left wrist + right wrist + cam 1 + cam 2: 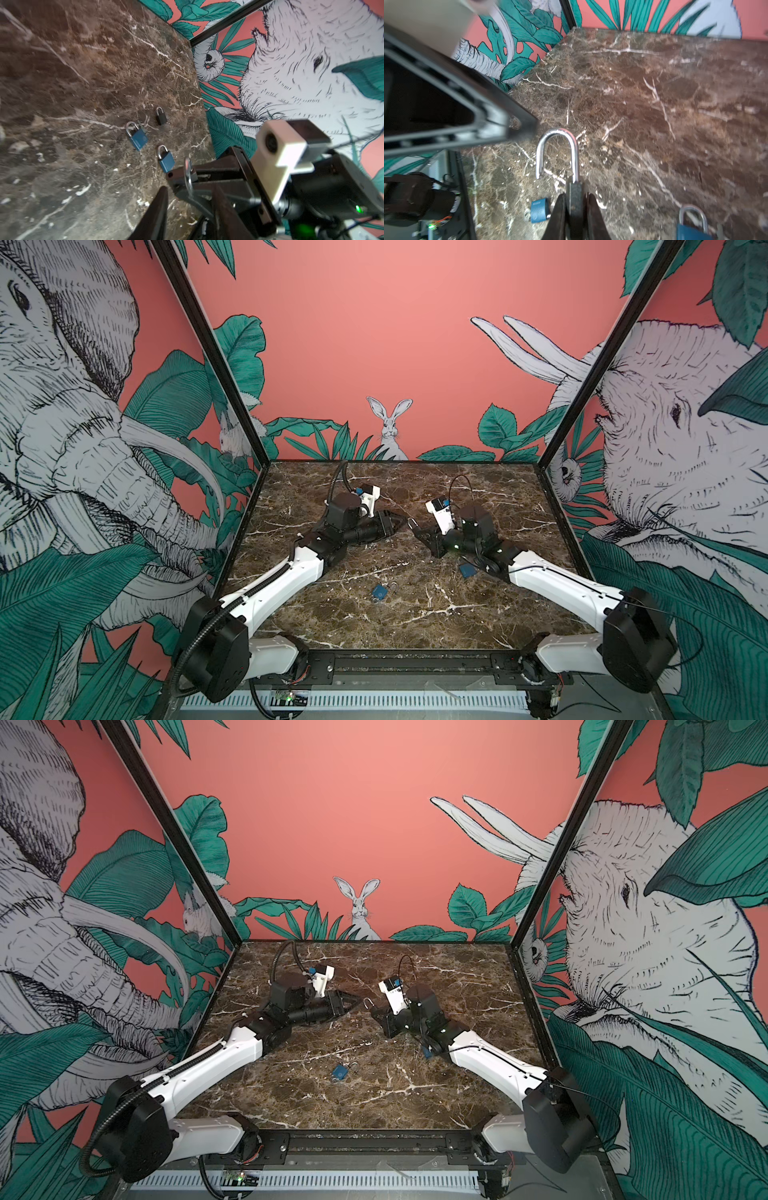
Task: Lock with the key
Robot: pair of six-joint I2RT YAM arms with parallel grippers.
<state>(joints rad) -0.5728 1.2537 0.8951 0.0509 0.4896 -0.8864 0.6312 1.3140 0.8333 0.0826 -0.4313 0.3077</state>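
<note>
Being clamped by its body in the right gripper [575,200], the small dark metal padlock [573,188] is being held aloft, silver shackle [557,136] open. The left gripper [402,523], fingers [158,209] apart, is being held beside it; pressing the shackle shut is likely being required next.

- Both top views sit high at the front and look down and forward. They take in the whole table [415,614], the left arm [282,580], the right arm [552,580] and the pink back wall [374,344]. They are side by side, so they show almost the same things.
- The left wrist camera is low, near the table. It looks past the left fingers [158,214] at the right fingers [178,182] and the elephant wall [311,72].
- The right wrist camera is very near the right fingers and the dark padlock [574,199] they pinch. It looks across at the left fingers.
- All views share the table and the blue padlocks [380,591].
</note>
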